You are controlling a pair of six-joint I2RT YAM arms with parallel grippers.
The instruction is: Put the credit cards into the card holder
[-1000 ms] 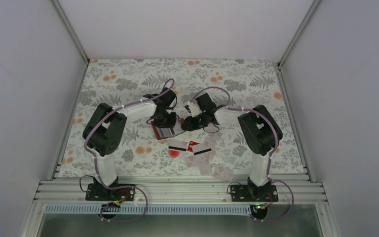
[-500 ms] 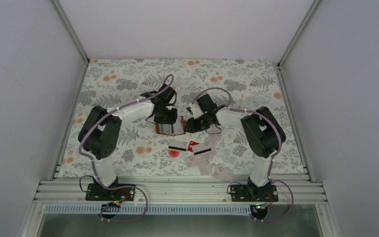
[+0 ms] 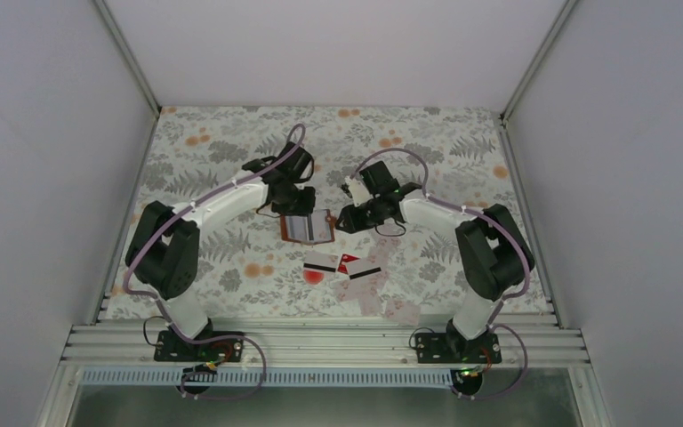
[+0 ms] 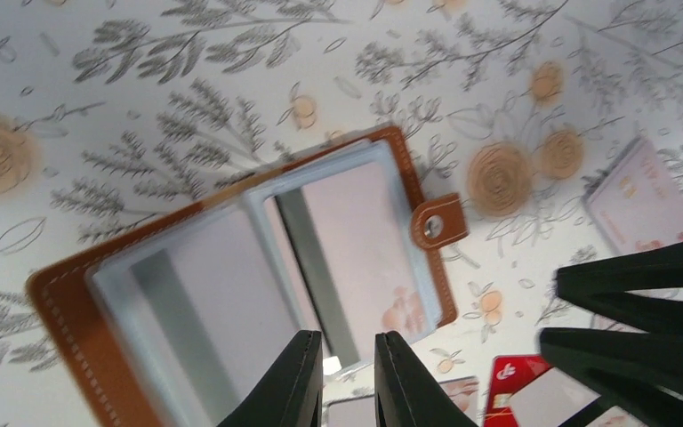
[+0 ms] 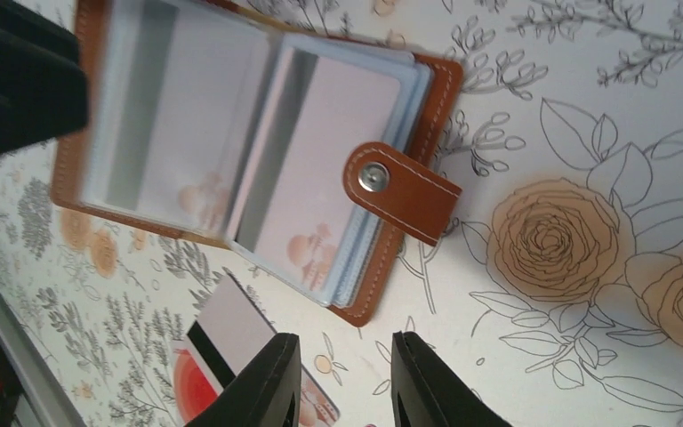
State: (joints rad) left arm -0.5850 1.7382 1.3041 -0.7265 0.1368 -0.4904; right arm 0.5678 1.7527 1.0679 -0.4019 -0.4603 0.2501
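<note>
Card holder (image 3: 308,227) open at mid-desk (image 3: 462,151), left gripper (image 4: 349,374) nearly pressed together at its edge, hold unclear; right gripper (image 5: 338,382), slightly spread and empty, should fetch the nearby credit cards (image 3: 356,271) singly, sliding each in flat.

The top camera hangs high behind the arms, looking down and forward over the whole table (image 3: 187,169), the arm bases (image 3: 197,342) along its bottom edge; the left wrist camera sits close above the card holder (image 4: 231,267), looking steeply down; the right wrist camera is just as near, facing it from the opposite side; all three share the holder and the loose credit cards (image 3: 356,271) beside it.
</note>
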